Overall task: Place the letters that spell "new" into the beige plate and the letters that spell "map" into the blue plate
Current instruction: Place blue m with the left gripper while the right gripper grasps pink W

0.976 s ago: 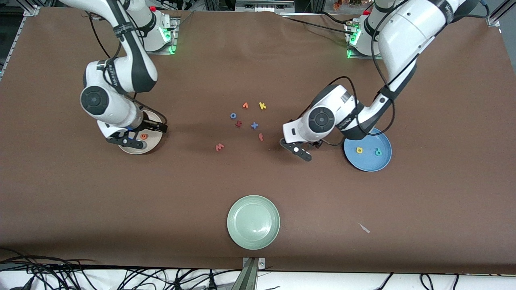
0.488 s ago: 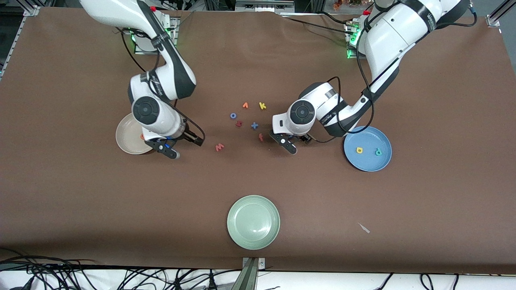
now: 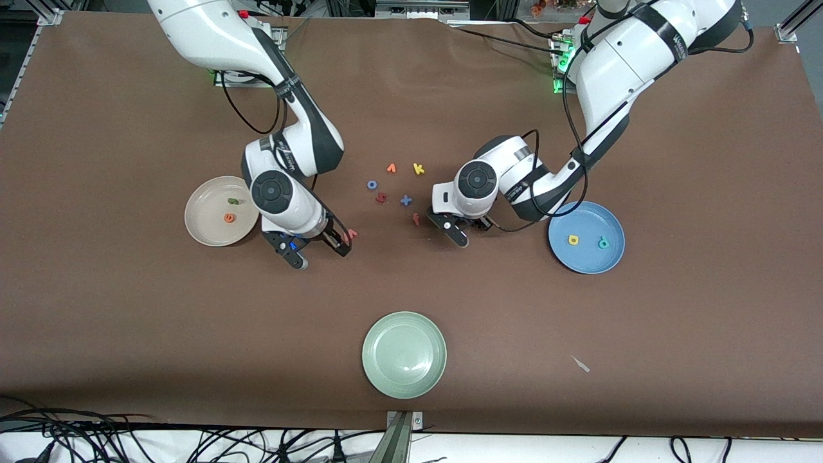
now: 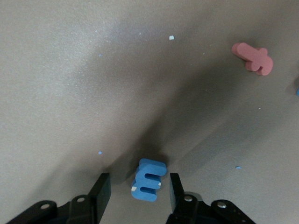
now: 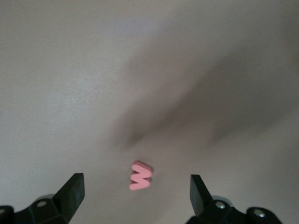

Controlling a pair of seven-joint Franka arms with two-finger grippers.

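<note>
Middle of table crowded: loose letters point(image 3: 392, 186) lie close together between the two grippers, narrow gaps only. Right gripper point(image 3: 319, 247) low over the pink w point(image 5: 140, 175), fingers wide, bare cloth either side of it. Left gripper point(image 3: 450, 226) straddles the blue m point(image 4: 148, 179), red letter point(image 4: 252, 57) near. Bare table point(image 3: 128, 321) along the edge nearest the front camera, except the green plate point(image 3: 404, 379). Corners free.
</note>
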